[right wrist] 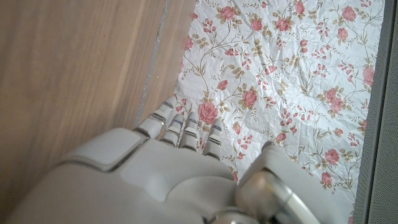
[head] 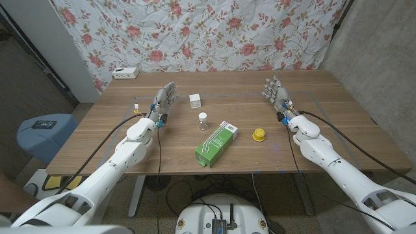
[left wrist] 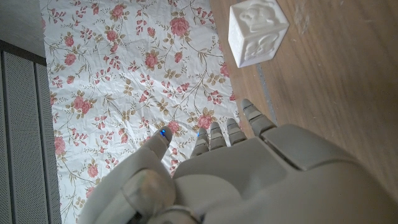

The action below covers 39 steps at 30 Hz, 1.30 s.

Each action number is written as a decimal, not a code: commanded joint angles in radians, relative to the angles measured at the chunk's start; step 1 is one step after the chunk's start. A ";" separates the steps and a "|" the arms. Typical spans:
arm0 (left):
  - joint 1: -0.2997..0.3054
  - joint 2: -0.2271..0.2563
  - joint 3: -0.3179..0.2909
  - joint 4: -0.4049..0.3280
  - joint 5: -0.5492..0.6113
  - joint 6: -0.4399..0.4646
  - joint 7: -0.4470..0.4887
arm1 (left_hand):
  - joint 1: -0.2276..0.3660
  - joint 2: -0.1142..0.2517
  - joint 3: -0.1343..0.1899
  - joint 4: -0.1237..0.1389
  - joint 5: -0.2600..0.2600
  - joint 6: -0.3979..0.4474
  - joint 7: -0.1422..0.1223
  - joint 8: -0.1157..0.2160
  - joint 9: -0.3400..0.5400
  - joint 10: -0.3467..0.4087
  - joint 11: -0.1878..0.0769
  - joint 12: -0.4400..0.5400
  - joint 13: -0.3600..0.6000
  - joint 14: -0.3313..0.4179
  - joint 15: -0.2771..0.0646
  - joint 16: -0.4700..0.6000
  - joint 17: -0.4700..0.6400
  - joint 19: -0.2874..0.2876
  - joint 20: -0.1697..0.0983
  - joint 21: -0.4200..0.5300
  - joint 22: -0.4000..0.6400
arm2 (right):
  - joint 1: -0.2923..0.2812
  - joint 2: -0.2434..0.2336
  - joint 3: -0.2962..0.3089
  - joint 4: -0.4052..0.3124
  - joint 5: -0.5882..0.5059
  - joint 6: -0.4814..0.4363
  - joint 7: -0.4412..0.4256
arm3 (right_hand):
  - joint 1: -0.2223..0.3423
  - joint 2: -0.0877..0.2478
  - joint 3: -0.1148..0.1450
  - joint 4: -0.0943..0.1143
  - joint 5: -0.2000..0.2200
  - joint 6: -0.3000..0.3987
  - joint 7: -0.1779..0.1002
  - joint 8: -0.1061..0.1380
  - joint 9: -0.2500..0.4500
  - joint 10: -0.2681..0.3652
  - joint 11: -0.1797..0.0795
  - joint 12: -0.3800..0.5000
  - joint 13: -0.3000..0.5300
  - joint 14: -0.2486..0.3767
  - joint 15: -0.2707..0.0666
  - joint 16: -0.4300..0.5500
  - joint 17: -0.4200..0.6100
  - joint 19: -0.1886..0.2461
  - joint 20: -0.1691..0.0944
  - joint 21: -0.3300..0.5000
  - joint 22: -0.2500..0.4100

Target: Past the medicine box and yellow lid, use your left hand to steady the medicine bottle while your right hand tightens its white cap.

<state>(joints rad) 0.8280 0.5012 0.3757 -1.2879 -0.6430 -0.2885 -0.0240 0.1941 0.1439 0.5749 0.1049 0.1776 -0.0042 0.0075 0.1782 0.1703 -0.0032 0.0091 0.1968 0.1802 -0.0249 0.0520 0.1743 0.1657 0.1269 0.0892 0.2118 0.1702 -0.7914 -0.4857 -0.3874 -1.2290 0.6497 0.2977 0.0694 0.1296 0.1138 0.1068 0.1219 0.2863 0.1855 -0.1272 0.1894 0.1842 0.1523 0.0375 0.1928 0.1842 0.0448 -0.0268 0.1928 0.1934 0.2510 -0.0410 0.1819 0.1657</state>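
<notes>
My left hand (head: 164,103) has its fingers spread and reaching up — nothing in it, touching nothing. Same with my right hand (head: 278,95): fingers apart, empty. Both arms come in from the near corners, hands raised over the wooden table (head: 338,123).

The small clear medicine bottle with the white cap (head: 203,121) stands upright at table centre, cap up, long axis vertical. At its 4 o'clock lies the green and white medicine box (head: 216,143), long axis running 1 to 7 — the round yellow lid (head: 259,134) sits at the bottle's 3 o'clock. A white cube (head: 194,100) is at 11, near my left fingers.
</notes>
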 commanded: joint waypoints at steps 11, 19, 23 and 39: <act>0.054 0.043 -0.002 -0.116 0.048 0.043 0.090 | 0.012 -0.007 0.009 -0.011 0.005 0.002 -0.006 0.004 0.004 0.004 0.001 0.005 0.004 0.001 -0.003 0.003 0.001 0.006 0.000 0.000 0.002 | 0.048 0.029 -0.032 0.078 -0.044 0.015 0.007 | 0.006 0.000 0.005 0.000 0.005 0.001 0.021 0.002 0.001 0.006 -0.002 0.003 0.003 0.005 -0.002 0.003 0.001 0.005 -0.024 0.005 0.001; 0.078 0.074 -0.006 -0.187 0.077 0.074 0.135 | 0.014 -0.013 0.008 -0.019 0.004 -0.001 -0.012 0.002 0.004 0.003 -0.003 0.005 0.004 -0.001 -0.006 0.002 0.001 0.001 0.001 -0.005 0.002 | 0.043 0.028 -0.026 0.078 -0.042 0.031 0.007 | 0.011 0.003 0.013 -0.005 0.005 0.002 -0.070 0.005 0.003 -0.001 -0.007 0.001 0.003 -0.001 -0.006 0.002 0.001 -0.001 -0.026 0.005 0.002; 0.094 0.090 -0.012 -0.226 0.091 0.089 0.162 | 0.014 -0.016 0.007 -0.023 0.004 -0.005 -0.013 0.001 0.004 0.003 -0.005 0.004 0.004 -0.002 -0.008 0.001 0.000 -0.001 0.002 -0.008 0.002 | 0.032 0.018 -0.023 0.057 -0.046 0.028 -0.003 | 0.009 0.000 0.014 -0.006 0.004 -0.011 0.021 -0.001 0.000 -0.002 -0.008 0.001 0.003 -0.004 -0.006 0.002 0.002 0.001 -0.027 0.005 0.001; 0.159 0.150 -0.029 -0.336 0.130 0.120 0.200 | 0.019 -0.042 -0.003 -0.045 0.003 -0.008 -0.027 0.001 0.003 0.003 -0.020 0.003 0.003 -0.003 -0.020 -0.001 -0.001 -0.005 0.001 -0.014 0.001 | -0.002 0.017 -0.013 0.032 -0.057 0.050 -0.049 | 0.010 0.002 0.018 -0.007 0.004 -0.028 0.035 -0.006 -0.001 -0.003 -0.011 0.001 0.003 -0.005 -0.009 0.003 0.002 -0.001 -0.034 0.005 0.001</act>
<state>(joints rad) 0.9436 0.6078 0.3573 -1.5463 -0.5384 -0.1891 0.1542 0.2123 0.1118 0.5719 0.0687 0.1773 -0.0128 -0.0091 0.1782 0.1700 -0.0029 0.0017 0.1968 0.1800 -0.0282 0.0375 0.1742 0.1629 0.1267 0.0891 0.1994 0.1698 -0.7744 -0.4699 -0.4057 -1.1849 0.5996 0.3320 0.0459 0.1345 0.1189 0.1188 0.1142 0.2863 0.1587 -0.0908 0.1848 0.1813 0.1481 0.0337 0.1927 0.1839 0.0406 -0.0306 0.1927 0.1933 0.2509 -0.0410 0.1818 0.1655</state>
